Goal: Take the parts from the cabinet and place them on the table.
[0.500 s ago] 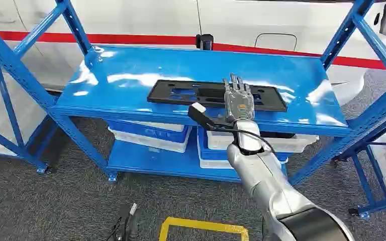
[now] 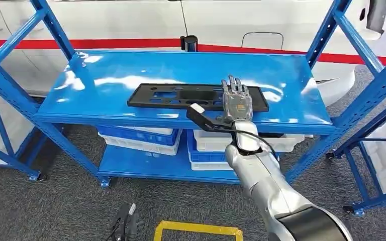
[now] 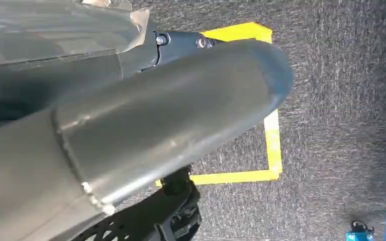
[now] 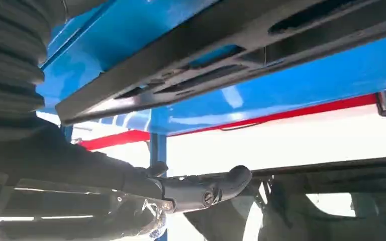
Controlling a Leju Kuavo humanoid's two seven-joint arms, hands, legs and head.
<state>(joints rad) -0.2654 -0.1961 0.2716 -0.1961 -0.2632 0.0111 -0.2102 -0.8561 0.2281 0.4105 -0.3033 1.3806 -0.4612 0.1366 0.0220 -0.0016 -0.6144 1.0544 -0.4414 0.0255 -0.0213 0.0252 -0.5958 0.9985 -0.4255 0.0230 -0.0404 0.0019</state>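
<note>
Now my right hand (image 2: pixel 237 103) hovers flat, fingers extended, holding nothing, above the long black plastic plate (image 2: pixel 181 96); it looks stiff and light, so I would grasp its near edge.

Black part (image 2: pixel 197 96): right portion hidden behind right hand (image 2: pixel 237 103) | no contact | lower bins (image 2: pixel 139 138) partly hidden by shelf (image 2: pixel 181 68)

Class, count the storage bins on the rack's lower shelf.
2 at least: a blue-and-white bin on the left, a white bin on the right behind the right hand. Others may be hidden.
</note>
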